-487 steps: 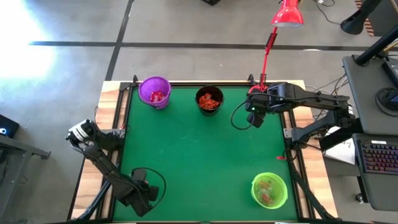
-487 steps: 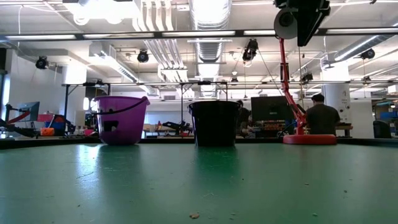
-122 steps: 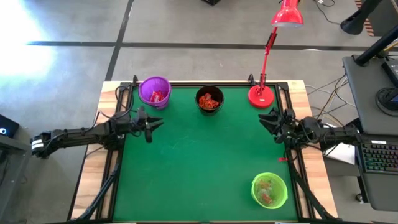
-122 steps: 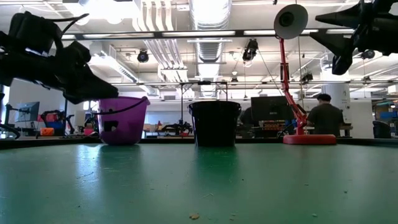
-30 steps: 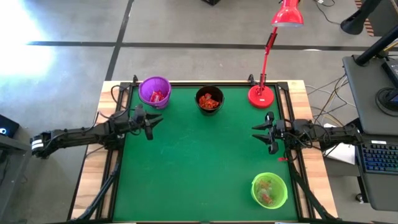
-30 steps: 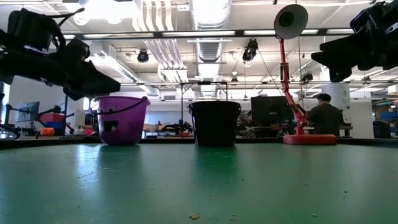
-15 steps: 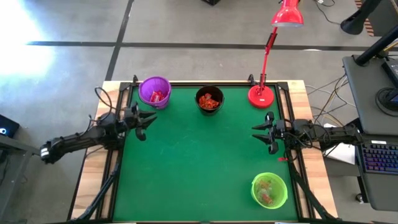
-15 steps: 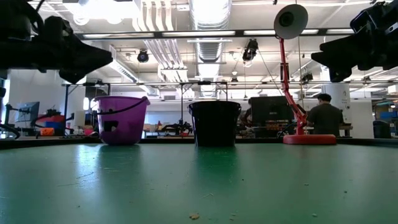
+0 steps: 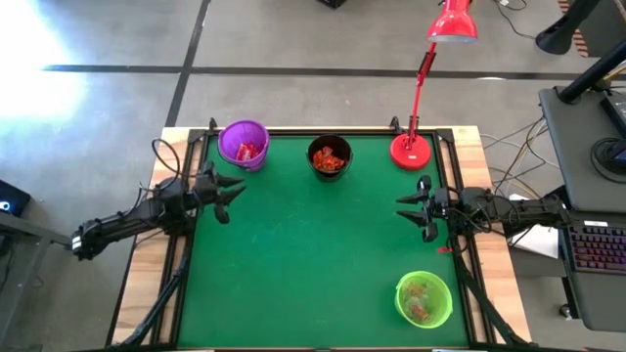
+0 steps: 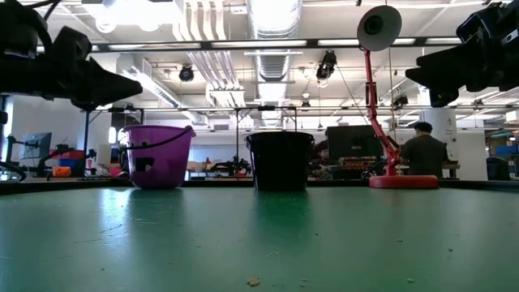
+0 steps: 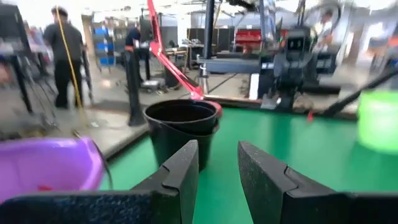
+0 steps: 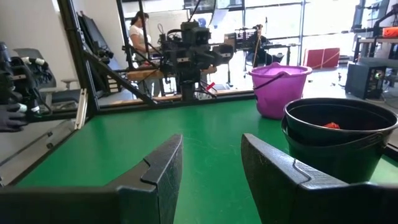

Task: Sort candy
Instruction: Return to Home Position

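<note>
If lifting candy [image 9: 330,159], pinch gently across the middle: likely light, crinkly, slippery. Spread and empty at bench [image 9: 313,254] sides: left gripper [image 9: 231,198], right gripper [image 9: 411,209].

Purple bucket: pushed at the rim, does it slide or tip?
Probably light: the purple bucket holds only a few red candies. It tapers toward its base, so a rim push may tip it. A low push likely slides it over the mat.

High view: overhead, straight down, whole tabletop [image 9: 313,244]. Low view: tabletop height, level, facing purple cup [image 10: 158,156], black cup [image 10: 280,160], red lamp [image 10: 403,181]. Wrist views: close behind own jaws, facing each other across the tabletop; all four share the black cup.
</note>
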Robot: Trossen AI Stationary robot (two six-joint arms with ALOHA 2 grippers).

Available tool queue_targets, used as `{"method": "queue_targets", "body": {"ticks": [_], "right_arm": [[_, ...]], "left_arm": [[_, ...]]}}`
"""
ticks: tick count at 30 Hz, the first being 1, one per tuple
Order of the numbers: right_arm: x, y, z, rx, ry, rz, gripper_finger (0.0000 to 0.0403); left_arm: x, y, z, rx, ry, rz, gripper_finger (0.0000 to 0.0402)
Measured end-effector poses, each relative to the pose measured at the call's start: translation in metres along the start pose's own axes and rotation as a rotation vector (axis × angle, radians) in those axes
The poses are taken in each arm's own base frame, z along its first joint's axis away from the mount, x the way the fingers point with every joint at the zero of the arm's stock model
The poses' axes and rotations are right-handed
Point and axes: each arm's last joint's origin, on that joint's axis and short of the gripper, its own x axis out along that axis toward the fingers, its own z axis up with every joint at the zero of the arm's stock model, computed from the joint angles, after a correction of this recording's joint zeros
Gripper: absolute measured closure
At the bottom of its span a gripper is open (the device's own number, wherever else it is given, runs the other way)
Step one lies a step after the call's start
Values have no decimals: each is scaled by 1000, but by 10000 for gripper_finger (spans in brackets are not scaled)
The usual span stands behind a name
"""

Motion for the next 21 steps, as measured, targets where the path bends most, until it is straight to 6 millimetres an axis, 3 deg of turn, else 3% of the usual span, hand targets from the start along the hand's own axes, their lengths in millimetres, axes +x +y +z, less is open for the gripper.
{"method": "queue_targets", "body": {"ticks": [3, 21], "right_arm": [[0, 0, 0, -1, 0, 0, 248], [0, 0, 0, 0, 0, -1, 248]], "left_arm": [[0, 0, 0, 103, -2, 2, 306], [0, 0, 3, 87, -11, 7, 306]]}}
